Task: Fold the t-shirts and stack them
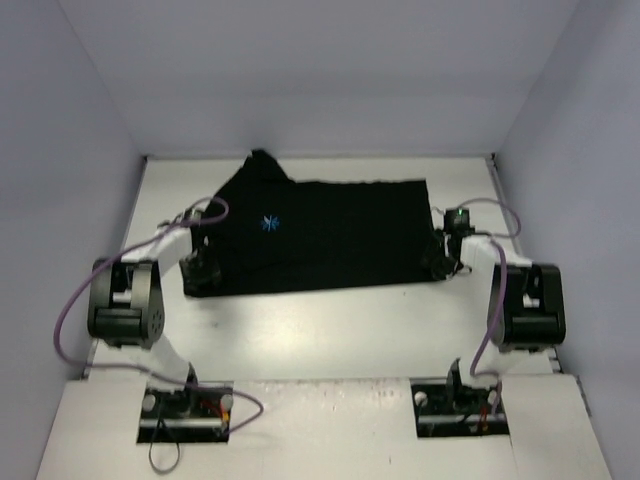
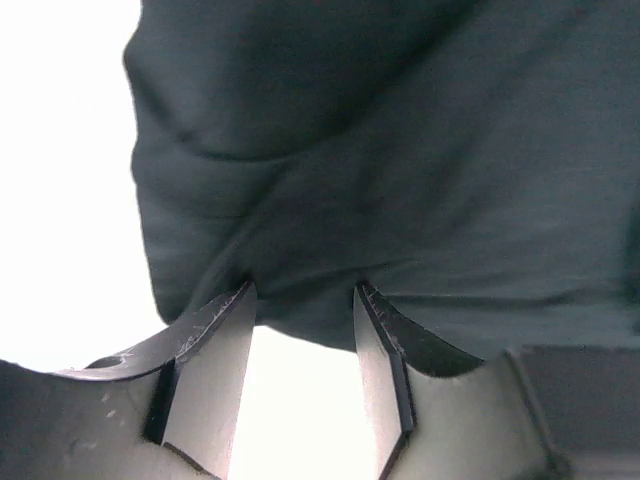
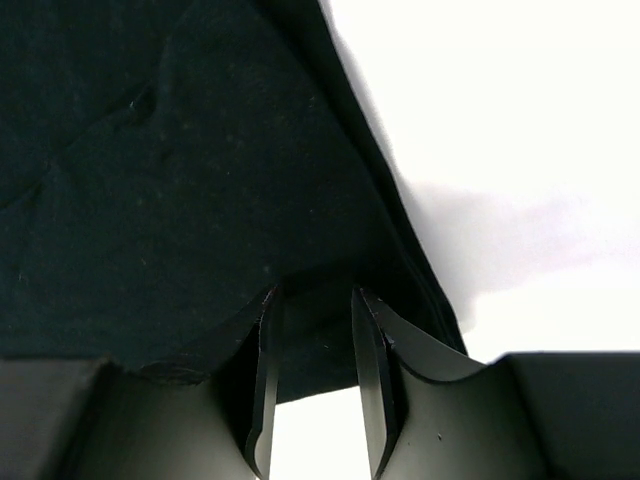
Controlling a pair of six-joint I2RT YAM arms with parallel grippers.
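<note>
The shirt (image 1: 330, 235) lay spread flat on the far half of the table (image 1: 330, 335), its blue mark (image 1: 268, 223) left of centre and one sleeve (image 1: 262, 162) poking toward the far edge. The left gripper (image 1: 200, 272) sat at the shirt's near left corner and the right gripper (image 1: 440, 262) at its near right corner. In the left wrist view the jaws stood parted, released, with bare table showing between them and the hem only just reaching the fingertips (image 2: 238, 305). A close from there could catch a thin lip of cloth or nothing at all, and that corner would slide out once lifted. In the right wrist view cloth lay well in between the fingers (image 3: 372, 330), which stood closer together, but whether they were clamped on it I could not tell. The main risk was an uneven pick: if one side held and the other did not, the shirt would swing, twist and drag across the table instead of folding over cleanly. Grabbing only the top layer would let the layer beneath bunch. Lifting the corners at different heights or speeds would skew the fold line, and the far sleeve could end up sticking out of the fold. Soft cloth would also sag between the two corners, so a low carry could wrinkle the middle.
</note>
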